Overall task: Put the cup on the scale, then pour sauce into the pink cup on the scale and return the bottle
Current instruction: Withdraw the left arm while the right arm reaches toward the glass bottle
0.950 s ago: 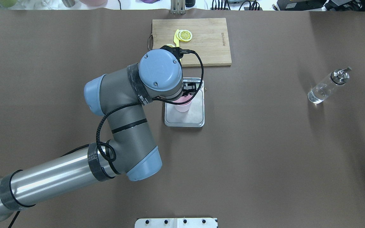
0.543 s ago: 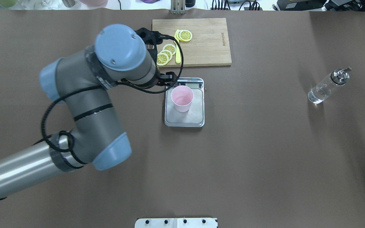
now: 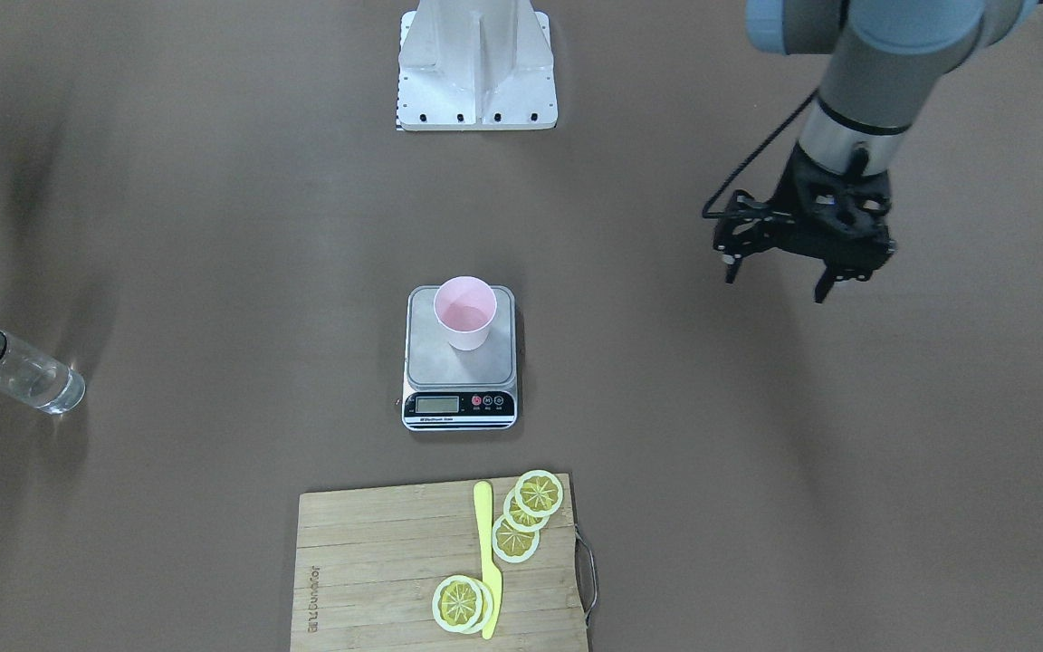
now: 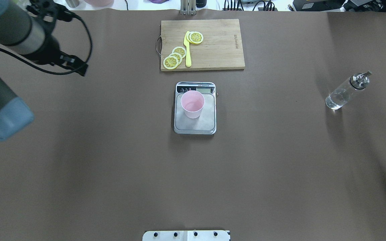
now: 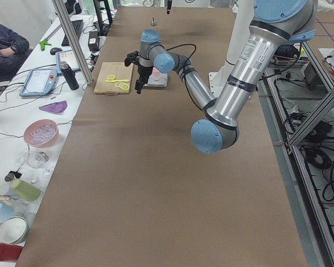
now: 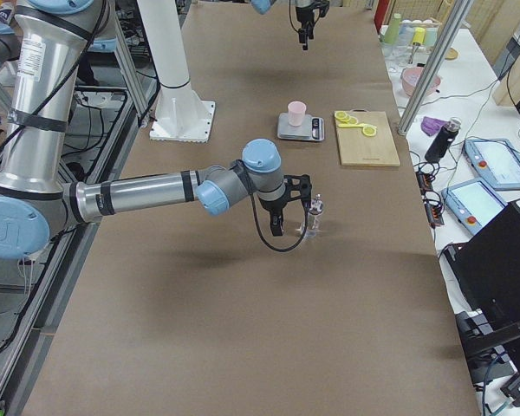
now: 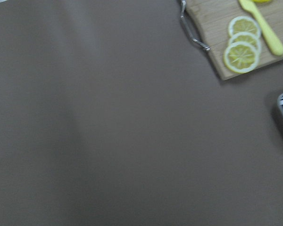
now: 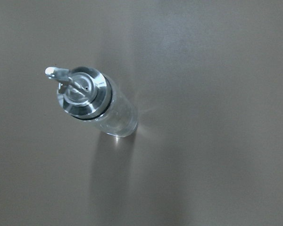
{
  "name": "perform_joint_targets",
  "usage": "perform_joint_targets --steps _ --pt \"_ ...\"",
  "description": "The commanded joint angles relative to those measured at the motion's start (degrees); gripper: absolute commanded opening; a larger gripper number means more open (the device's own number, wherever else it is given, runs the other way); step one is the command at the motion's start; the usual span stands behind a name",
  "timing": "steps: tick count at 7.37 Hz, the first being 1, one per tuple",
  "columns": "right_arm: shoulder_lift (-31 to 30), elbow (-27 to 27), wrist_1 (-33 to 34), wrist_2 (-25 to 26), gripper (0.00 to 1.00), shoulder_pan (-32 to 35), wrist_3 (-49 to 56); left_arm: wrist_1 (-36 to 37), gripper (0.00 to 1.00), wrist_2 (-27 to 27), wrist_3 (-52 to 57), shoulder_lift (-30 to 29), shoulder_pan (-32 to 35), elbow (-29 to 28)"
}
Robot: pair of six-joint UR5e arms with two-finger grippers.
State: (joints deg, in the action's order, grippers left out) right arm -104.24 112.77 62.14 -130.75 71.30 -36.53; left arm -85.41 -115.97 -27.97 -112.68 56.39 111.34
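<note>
**A:** What lies closest to the robot?

**B:** A white metal mounting plate (image 4: 186,235), at the near edge of the brown desk (image 4: 263,174).

**A:** And past that?

**B:** Mid-desk there is the small rectangular digital scale with a silver-grey steel platform (image 4: 209,123). Its black display strip is on the far side. The small pale pink tapered cup (image 4: 193,104) stands upright about the middle of the platform, and nothing touches it.

**A:** Where is the bottle?

**B:** The small clear glass bottle with the shiny metal pourer spout (image 4: 343,92) stands on the desk. It is well off to the robot's right of the scale, at much the same depth. The clear, colourless sauce (image 4: 334,101) shows through the glass.

**A:** Is the right gripper on it?

**B:** The right gripper (image 6: 282,218) is near the bottle, and its wrist camera looks down on the spout. The view from the right shows its fingers clearly. The gripper is open and does not touch the glass.

**A:** And the left gripper?

**B:** The left gripper (image 3: 777,281) hangs over bare desk, well off to the robot's left of the scale. Its jaws are spread with nothing between them.

**A:** What is farthest out?

**B:** The rectangular bamboo cutting board (image 4: 219,50), just beyond the scale. Round yellow lemon slices (image 4: 171,62) and a slim yellow plastic knife (image 4: 188,55) lie on it.
</note>
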Motion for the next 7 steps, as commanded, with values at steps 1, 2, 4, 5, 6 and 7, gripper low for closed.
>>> perform_joint_targets --steps 1,2,4,5,6,7 --pt "-1.7 0.1 -7.6 5.9 1.0 -5.4 -7.6 -0.1 0.98 -4.1 23.8 10.0 13.9 -1.5" --pt "-2.1 0.1 -9.5 10.8 1.0 -8.5 -9.7 -0.5 0.98 -5.4 31.8 12.9 19.5 -3.8" --pt "-2.2 -0.2 -12.5 22.8 1.0 -16.7 -14.5 -0.6 0.98 -5.6 35.0 14.5 21.8 -4.2" --pt "-2.5 -2.8 -17.8 27.3 1.0 -19.6 -15.0 -0.6 0.98 -5.6 35.0 14.5 21.8 -4.3" --pt "-2.5 -7.9 -27.1 30.5 1.0 -20.7 -15.0 -0.6 0.98 -5.7 35.0 14.7 21.8 -4.2" --pt "-2.5 -10.2 -31.4 33.5 1.0 -21.6 -15.0 -0.6 0.98 -5.7 34.8 15.1 21.7 -4.0"
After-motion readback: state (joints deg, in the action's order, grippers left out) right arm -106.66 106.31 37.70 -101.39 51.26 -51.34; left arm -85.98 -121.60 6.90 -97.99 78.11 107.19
